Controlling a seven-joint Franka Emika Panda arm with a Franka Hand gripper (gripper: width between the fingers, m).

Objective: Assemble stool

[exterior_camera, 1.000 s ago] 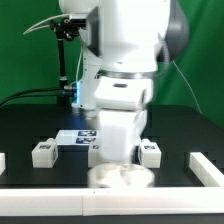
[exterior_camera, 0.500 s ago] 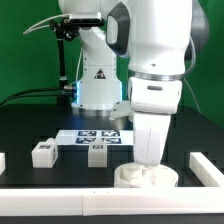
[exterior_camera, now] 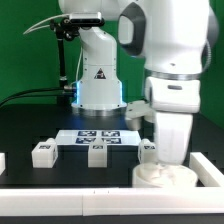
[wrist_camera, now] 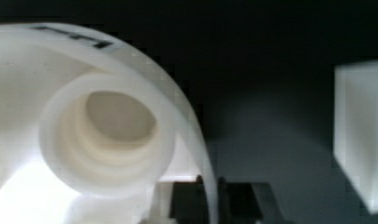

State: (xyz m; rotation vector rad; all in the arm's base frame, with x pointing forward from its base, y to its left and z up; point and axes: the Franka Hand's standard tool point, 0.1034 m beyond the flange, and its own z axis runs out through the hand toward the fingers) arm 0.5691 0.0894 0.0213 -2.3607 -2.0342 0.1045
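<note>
Stool seat, a thick round white disc, sits at the bench's front edge, near the corner on the exterior view's right. The gripper has its fingers clamped on the seat's rim. A small leg and a second leg lie mid-bench, well apart from the seat.

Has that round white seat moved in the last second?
Yes. The round seat has shifted toward the exterior view's right: once in front of the marker board, it now sits past that board's right end.
</note>
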